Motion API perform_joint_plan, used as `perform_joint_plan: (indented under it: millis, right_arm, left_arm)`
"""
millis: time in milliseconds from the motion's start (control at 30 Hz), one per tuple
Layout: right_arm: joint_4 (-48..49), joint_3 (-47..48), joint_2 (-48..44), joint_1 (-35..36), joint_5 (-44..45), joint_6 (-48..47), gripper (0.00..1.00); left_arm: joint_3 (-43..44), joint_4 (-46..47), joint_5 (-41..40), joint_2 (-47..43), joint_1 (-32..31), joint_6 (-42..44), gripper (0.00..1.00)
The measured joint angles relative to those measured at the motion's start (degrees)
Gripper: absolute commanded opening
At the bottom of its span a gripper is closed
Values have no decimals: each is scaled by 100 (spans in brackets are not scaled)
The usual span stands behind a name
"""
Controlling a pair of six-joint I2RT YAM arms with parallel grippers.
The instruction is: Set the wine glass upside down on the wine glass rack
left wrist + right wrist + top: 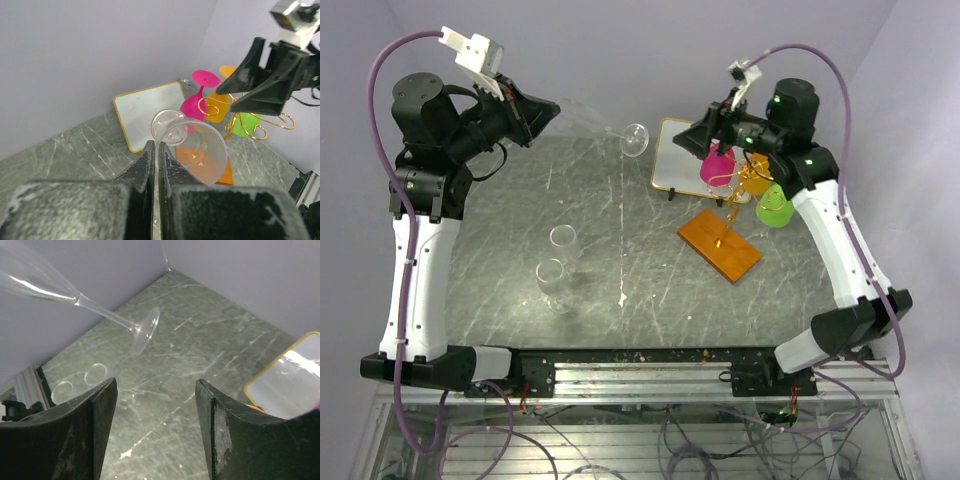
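- The left gripper is clamped on the wine glass. In the left wrist view its fingers stand almost together at the bowl end.
- The glass is held in the air, lying nearly level. Its bowl is at the fingers, and its stem and round foot point away from the hand toward the right gripper.
- The glass is not on the wine glass rack. The rack stands well ahead of the left hand, beyond the foot of the glass.
- The right gripper has its fingers apart with nothing between them. The held glass floats ahead of them and a little above.
- The rack's gold scrolls sit just under and beside the right hand. They carry a pink glass, an orange glass and a green glass.
- A gold-framed panel stands on the table beside the rack, below the right fingertips.
- Two clear glasses stand on the table below the left hand, apart from both grippers.
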Motion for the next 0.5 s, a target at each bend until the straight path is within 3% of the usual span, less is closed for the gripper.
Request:
perform_joint_plan:
  millis: [200, 500]
  right_arm:
    - [149, 195, 560, 450, 227, 588, 54]
    - [308, 197, 772, 573, 151, 1294, 49]
  left_arm:
    - [0, 168, 11, 0, -35, -85, 7]
    - [-2, 334, 35, 0, -35, -153, 7]
